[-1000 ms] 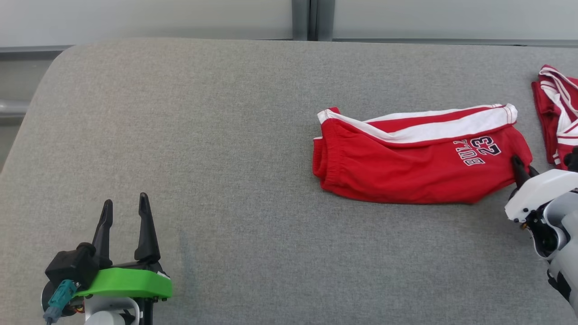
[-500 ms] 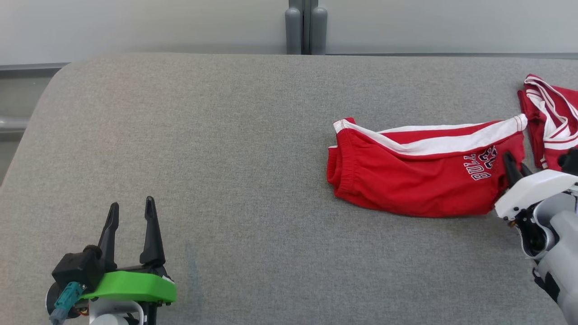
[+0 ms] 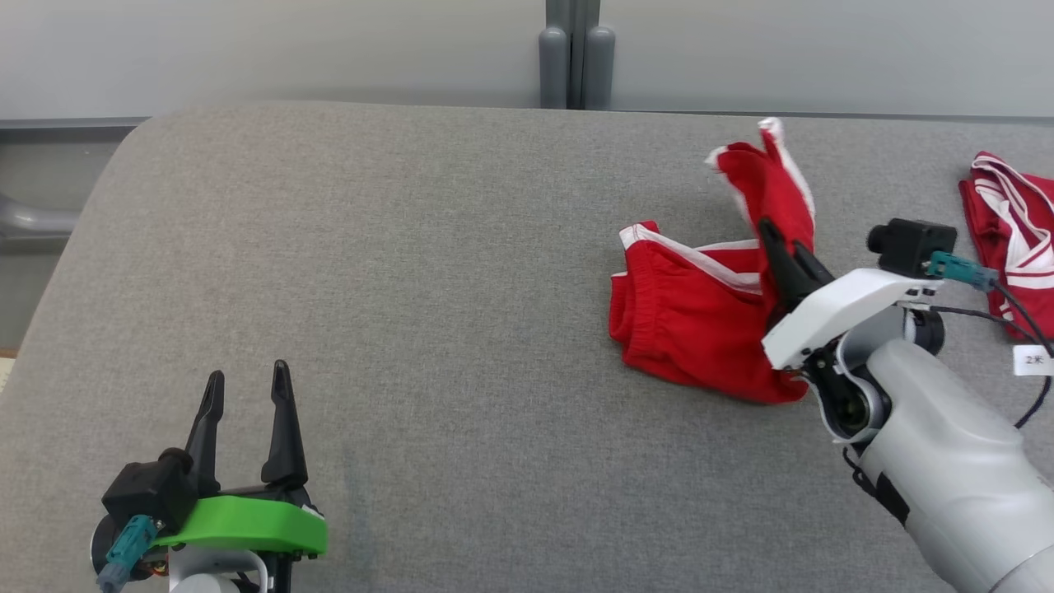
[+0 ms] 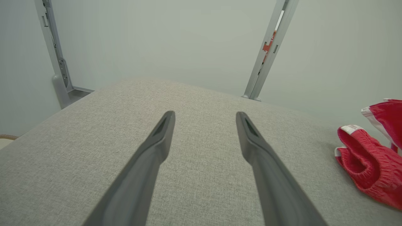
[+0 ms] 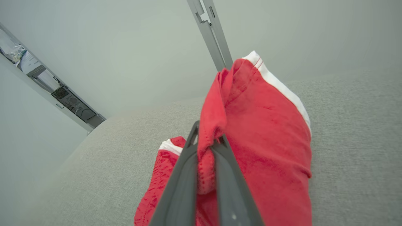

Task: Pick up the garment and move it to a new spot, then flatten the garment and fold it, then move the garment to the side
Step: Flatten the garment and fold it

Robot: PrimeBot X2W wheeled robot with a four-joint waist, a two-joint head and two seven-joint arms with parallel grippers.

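Observation:
The garment [image 3: 692, 329], red shorts with white side stripes, lies right of centre on the grey padded table [image 3: 412, 272]. Its waistband end rests on the surface. Its other end is lifted and stands up in a peak. My right gripper [image 3: 782, 239] is shut on a pinch of that raised red fabric. In the right wrist view, the cloth [image 5: 267, 131] bunches between the closed fingers of the right gripper [image 5: 209, 135] and drapes to the right. My left gripper [image 3: 249, 371] stands open at the lower left with nothing in it. The left wrist view has the left gripper [image 4: 204, 114] over bare table, the garment [image 4: 367, 163] far right.
A second red and white garment [image 3: 1009, 239] lies crumpled at the table's far right edge, beyond my right arm. A grey post [image 3: 576, 53] stands behind the table against the pale wall. The table's rounded corner is at the upper left.
My right gripper has lifted the garment's right end off the table and carried it up and leftward, so the shorts now fold upward. The head camera shifted slightly. The left gripper stayed open.

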